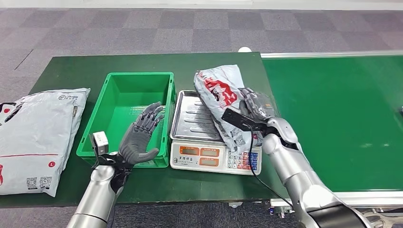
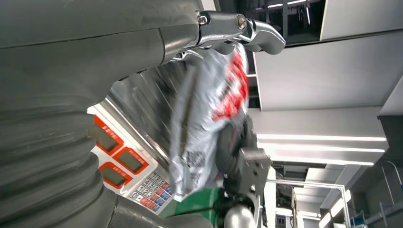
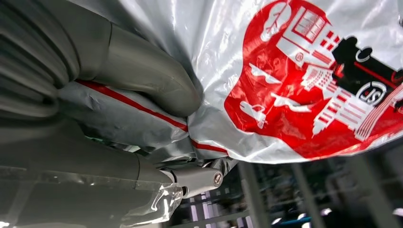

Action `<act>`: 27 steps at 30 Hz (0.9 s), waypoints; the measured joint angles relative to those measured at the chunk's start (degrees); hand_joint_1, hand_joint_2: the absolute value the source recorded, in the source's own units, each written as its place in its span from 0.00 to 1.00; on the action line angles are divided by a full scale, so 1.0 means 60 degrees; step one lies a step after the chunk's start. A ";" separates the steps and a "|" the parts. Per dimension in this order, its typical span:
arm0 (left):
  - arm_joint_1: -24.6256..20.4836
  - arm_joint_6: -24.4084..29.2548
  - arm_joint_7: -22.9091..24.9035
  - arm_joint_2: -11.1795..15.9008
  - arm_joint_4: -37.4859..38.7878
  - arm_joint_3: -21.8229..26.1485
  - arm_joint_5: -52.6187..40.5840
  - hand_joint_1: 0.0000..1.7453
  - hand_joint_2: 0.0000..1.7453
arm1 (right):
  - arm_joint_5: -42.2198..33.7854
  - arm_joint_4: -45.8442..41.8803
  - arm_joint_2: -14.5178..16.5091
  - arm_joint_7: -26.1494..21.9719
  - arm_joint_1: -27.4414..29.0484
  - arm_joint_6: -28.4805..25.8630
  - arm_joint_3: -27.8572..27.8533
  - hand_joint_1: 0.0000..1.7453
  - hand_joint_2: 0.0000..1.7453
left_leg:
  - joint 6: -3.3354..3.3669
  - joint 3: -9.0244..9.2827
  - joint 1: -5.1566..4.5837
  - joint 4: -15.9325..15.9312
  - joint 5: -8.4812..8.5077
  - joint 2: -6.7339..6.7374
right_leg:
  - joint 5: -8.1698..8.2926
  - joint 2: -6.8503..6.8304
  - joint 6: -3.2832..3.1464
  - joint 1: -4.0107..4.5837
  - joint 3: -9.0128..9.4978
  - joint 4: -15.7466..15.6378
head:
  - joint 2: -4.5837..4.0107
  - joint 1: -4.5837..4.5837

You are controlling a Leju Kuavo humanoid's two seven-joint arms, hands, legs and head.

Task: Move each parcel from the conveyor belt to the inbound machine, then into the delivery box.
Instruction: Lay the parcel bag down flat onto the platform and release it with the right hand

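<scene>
Grey parcel clamped in right hand over scale; left hand spread.

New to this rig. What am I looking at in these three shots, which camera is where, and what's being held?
It is a humanoid robot with two silver arms, each ending in a many-fingered hand.

The wide picture comes from a camera on the robot's head, looking down at a green table. The other two come from cameras at its wrists, so they look turned and very close.

On the table stand an empty green delivery box and a weighing scale with a steel tray and keypad; that is the inbound machine. A grey parcel with a red line lies at the table's left end. The green conveyor belt runs on the right.

The right hand grips a grey parcel with a red print over the scale's tray. The left hand holds nothing, its fingers spread over the box's near wall.
</scene>
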 joint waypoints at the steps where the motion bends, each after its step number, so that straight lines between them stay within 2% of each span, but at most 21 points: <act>1: -0.0068 -0.0013 0.0001 -0.0020 0.0082 -0.0028 0.0004 0.00 1.00 | 0.0100 0.0264 0.0119 0.0066 -0.0213 0.0065 0.0173 1.00 1.00 | -0.0002 0.0000 0.0001 0.0000 0.0001 0.0000 | 0.0000 0.0001 0.0000 0.0001 -0.0001 0.0001 | 0.0000 0.0000; 10: -0.0440 -0.0058 0.0000 -0.0120 0.0604 -0.0193 0.0015 0.00 1.00 | 0.0596 0.1871 0.0925 0.0427 -0.1179 0.1216 0.1160 1.00 1.00 | -0.0004 -0.0007 0.0007 0.0000 0.0001 -0.0003 | -0.0002 -0.0001 -0.0001 0.0001 -0.0007 0.0000 | 0.0000 0.0000; 13: -0.0540 -0.0062 0.0000 -0.0127 0.0738 -0.0219 0.0031 0.00 1.00 | 0.0558 0.2284 0.1081 0.0439 -0.1372 0.1956 0.1329 1.00 1.00 | -0.0003 -0.0007 0.0006 0.0000 0.0001 -0.0002 | -0.0002 0.0001 -0.0001 0.0001 -0.0007 -0.0001 | 0.0000 0.0001; 17: -0.0665 -0.0001 0.0000 -0.0125 0.0904 -0.0248 0.0101 0.00 1.00 | 0.0862 0.2747 0.1295 0.1168 -0.1551 0.2920 0.1654 1.00 1.00 | -0.0005 0.0010 0.0007 0.0000 0.0000 0.0004 | -0.0001 0.0010 -0.0001 0.0002 0.0001 -0.0001 | 0.0000 0.0000; 21: -0.0679 0.0049 0.0000 -0.0119 0.1006 -0.0248 0.0109 0.00 1.00 | 0.1066 0.2983 0.1391 0.1568 -0.1682 0.2995 0.1896 0.02 1.00 | -0.0006 0.0024 0.0010 -0.0001 0.0000 0.0006 | -0.0003 0.0011 -0.0004 0.0007 0.0016 -0.0001 | 0.0000 0.0000; 24: -0.0678 0.0120 0.0000 -0.0105 0.1038 -0.0248 0.0124 0.00 1.00 | 0.1181 0.3069 0.1420 0.1971 -0.1694 0.2963 0.2021 0.00 1.00 | -0.0006 0.0031 0.0011 -0.0001 0.0000 0.0010 | -0.0002 0.0014 -0.0005 0.0006 0.0020 -0.0001 | 0.0000 -0.0001; 27: -0.0616 0.0228 0.0000 -0.0071 0.1007 -0.0246 0.0145 0.00 1.00 | 0.1117 0.3080 0.1426 0.2276 -0.1689 0.2534 0.2057 0.00 1.00 | -0.0007 0.0033 0.0011 -0.0001 0.0002 0.0011 | 0.0000 0.0012 -0.0005 0.0006 0.0025 -0.0001 | 0.0000 -0.0001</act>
